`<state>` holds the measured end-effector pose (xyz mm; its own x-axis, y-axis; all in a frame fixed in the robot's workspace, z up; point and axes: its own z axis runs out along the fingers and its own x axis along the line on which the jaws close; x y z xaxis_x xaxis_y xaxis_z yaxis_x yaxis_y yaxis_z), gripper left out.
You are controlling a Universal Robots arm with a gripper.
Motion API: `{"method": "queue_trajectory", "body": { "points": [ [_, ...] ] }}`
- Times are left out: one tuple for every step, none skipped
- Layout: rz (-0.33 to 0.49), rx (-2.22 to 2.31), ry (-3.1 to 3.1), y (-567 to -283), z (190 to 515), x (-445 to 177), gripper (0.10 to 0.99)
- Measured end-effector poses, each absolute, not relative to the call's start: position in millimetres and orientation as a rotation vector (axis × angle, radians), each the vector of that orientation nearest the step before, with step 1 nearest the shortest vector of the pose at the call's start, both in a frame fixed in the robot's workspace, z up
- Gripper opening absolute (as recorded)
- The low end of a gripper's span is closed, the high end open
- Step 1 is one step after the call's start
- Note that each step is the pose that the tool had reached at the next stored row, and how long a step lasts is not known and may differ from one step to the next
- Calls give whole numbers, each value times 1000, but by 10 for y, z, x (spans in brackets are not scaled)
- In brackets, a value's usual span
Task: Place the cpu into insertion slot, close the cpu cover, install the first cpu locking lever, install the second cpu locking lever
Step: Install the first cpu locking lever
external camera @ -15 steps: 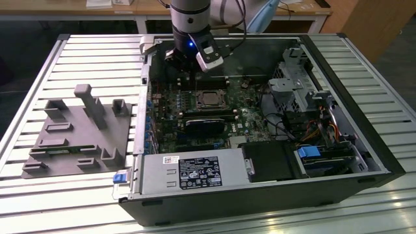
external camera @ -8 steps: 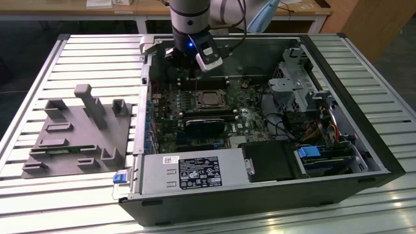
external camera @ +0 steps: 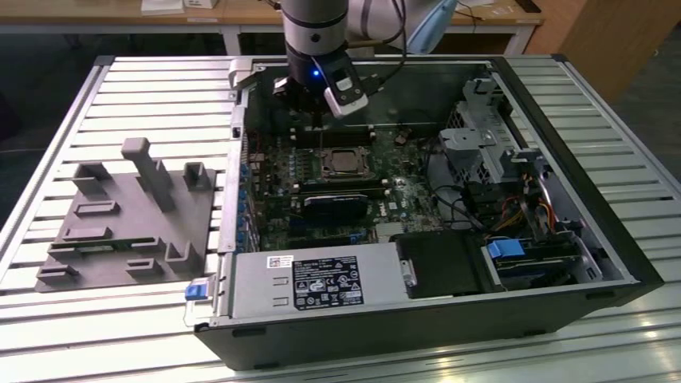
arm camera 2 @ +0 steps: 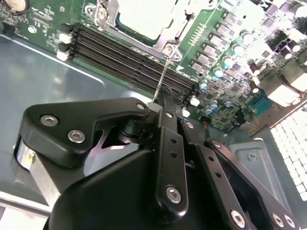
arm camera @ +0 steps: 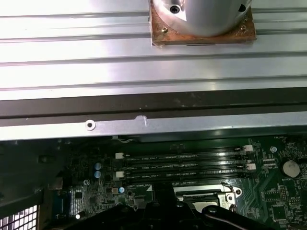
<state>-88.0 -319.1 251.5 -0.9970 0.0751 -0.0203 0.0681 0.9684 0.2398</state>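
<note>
Aluminium slats, ribbed and shiny, make up the table (external camera: pixel 107 335). On it a black steel computer case (external camera: pixel 426 327) lies on its side with the panel off. Inside, the green circuit board (arm camera 2: pixel 216 33) is crowded with small cylindrical capacitors (arm camera 2: pixel 218 72) and long narrow black memory slots (arm camera 2: pixel 129 57).

In the exterior view the small square insertion slot with its thin silver rim (external camera: pixel 325 163) sits near the middle of the board, just beside a black rectangular block (external camera: pixel 330 206). The flat square cpu with its pale, matte metal top (arm camera 2: pixel 144 17) is seated in that slot. The thin silver stamped-metal cpu cover (arm camera 2: pixel 169 42) lies flat around it, its window framing the chip.

From a corner of the cover a slim bright wire locking lever (arm camera 2: pixel 162 72) stands up off the board and runs straight to the tip of the black gripper (arm camera 2: pixel 168 103) with its bolted links. The gripper hangs over the memory slots just beside the socket. The lever's free end meets its tip, and the jaws are pressed together.

On the exterior view's left a grey moulded plastic fixture (external camera: pixel 127 223) with upright posts rests on the slats, apart from the case. A silver sheet-metal box with a white label (external camera: pixel 309 279) sits along the case's near edge.
</note>
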Motion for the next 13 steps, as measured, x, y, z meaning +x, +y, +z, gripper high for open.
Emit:
{"method": "queue_trajectory", "body": {
  "points": [
    [375,112,3088,-3191,2514,-868,102],
    [375,112,3088,-3191,2514,-855,102],
    [375,112,3088,-3191,2514,-843,102],
    [375,112,3088,-3191,2513,-831,102],
    [376,112,3088,-3191,2513,-819,102],
    [376,112,3088,-3192,2513,-811,102],
    [376,112,3088,-3192,2513,-810,102],
    [376,112,3088,-3192,2512,-810,102],
    [376,112,3088,-3192,2513,-810,102],
    [376,112,3088,-3192,2513,-810,102],
    [376,112,3088,-3191,2513,-810,102],
    [376,112,3088,-3192,2513,-810,102],
    [376,112,3087,-3191,2512,-810,102]
  ]
}}
